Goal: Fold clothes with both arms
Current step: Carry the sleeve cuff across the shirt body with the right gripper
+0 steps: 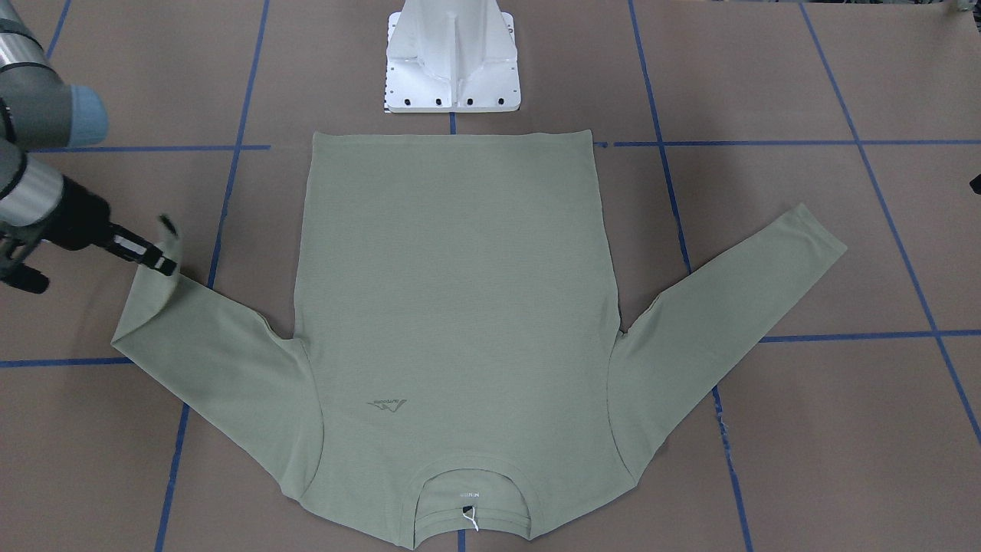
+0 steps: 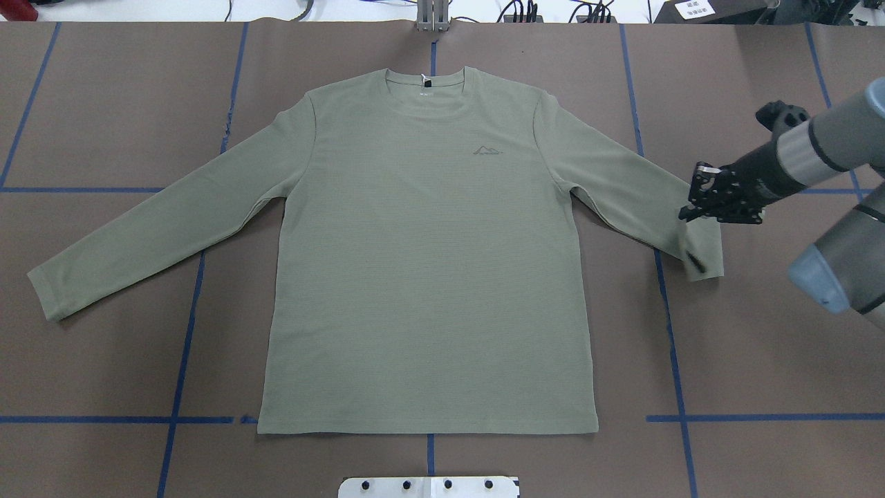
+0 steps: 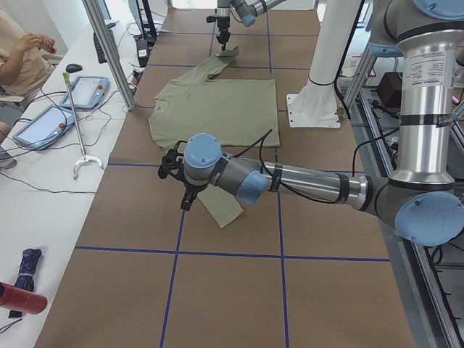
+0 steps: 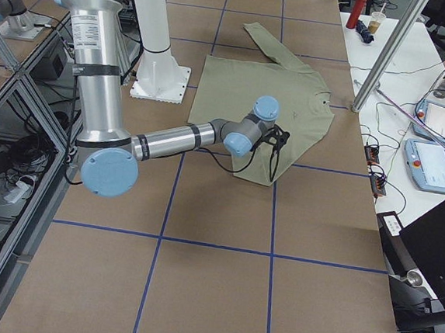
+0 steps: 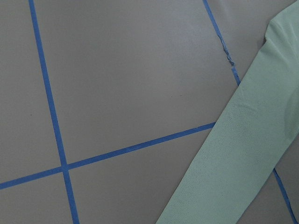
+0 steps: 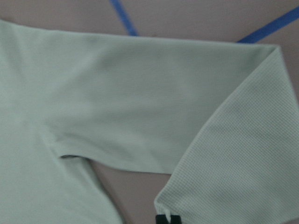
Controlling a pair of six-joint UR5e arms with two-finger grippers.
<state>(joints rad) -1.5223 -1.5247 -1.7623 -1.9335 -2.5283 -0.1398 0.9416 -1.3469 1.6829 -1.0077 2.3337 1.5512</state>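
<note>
On the shirt (image 2: 429, 277), right jaws seemingly pinch its cuff (image 2: 704, 259).

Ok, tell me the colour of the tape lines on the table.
Blue. The tape lines form a grid on the brown table, clearest in the overhead exterior view.

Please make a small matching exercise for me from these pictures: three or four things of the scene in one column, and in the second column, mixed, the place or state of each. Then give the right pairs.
Things:
1. shirt
2. right sleeve end
3. right gripper
4. white pedestal base

Places or states:
A. bolted to the table beyond the shirt's hem
B. folded back on itself
C. lying front up, logo showing
D. over the folded sleeve end

Pairs: 1-C, 2-B, 3-D, 4-A
</note>
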